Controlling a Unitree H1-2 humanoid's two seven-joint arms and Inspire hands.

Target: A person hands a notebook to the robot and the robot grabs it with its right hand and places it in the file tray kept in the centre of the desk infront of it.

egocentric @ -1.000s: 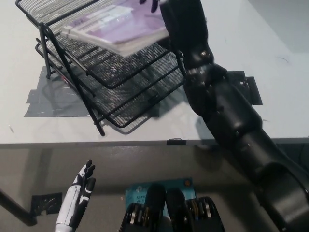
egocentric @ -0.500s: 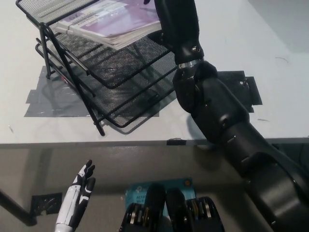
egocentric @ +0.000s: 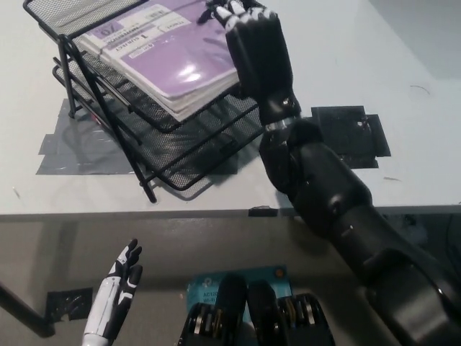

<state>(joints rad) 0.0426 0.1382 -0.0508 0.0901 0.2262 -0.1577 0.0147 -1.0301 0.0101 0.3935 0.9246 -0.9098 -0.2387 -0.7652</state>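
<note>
A purple notebook with white labels lies tilted over the second-highest tier of the black wire-mesh file tray at the desk's upper left. My black right hand sits at the notebook's far right corner, fingers curled over its edge and still holding it. The right forearm runs down from there across the tray's right side. My white left hand rests open at the lower left, below the desk's front edge.
The tray stands on grey tape strips stuck to the white desk. A black tape patch lies right of my forearm. The desk's front edge crosses the picture's middle.
My right hand has lowered the notebook from above the tray down onto the second-highest tier, and the forearm has moved down with it. The left hand has not moved.
</note>
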